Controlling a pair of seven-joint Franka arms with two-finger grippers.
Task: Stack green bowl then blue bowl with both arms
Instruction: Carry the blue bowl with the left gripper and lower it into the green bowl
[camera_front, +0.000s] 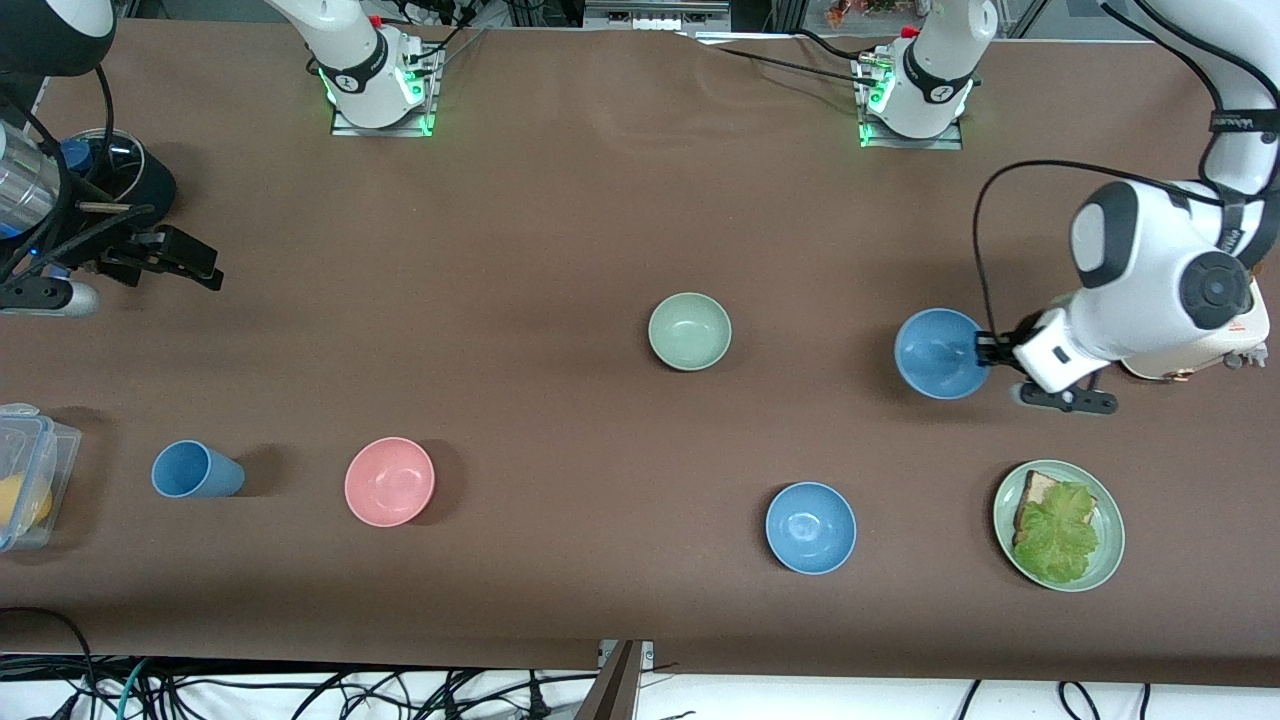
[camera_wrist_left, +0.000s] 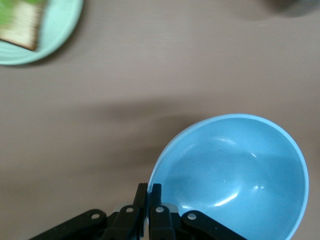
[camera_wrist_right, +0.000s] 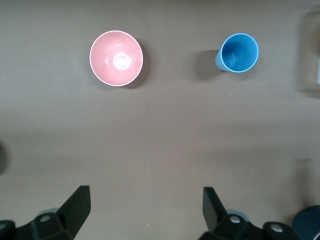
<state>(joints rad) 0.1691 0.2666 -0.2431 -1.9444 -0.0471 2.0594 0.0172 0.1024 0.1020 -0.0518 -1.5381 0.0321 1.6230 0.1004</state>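
Observation:
The pale green bowl (camera_front: 689, 331) sits upright and empty near the middle of the table. The duller blue bowl (camera_front: 938, 352) (camera_wrist_left: 235, 175) is beside it, toward the left arm's end. My left gripper (camera_front: 985, 350) (camera_wrist_left: 149, 187) is shut on this bowl's rim, one finger inside and one outside. The bowl is off the table. My right gripper (camera_front: 190, 265) (camera_wrist_right: 146, 192) hangs open and holds nothing, over bare table at the right arm's end, where that arm waits.
A brighter blue bowl (camera_front: 811, 527) and a green plate (camera_front: 1108, 555) (camera_wrist_left: 62, 27) with a lettuce sandwich lie nearer the front camera. A pink bowl (camera_front: 389, 481) (camera_wrist_right: 116, 58), a blue cup (camera_front: 195, 470) (camera_wrist_right: 239, 52) and a plastic box (camera_front: 28, 478) lie toward the right arm's end.

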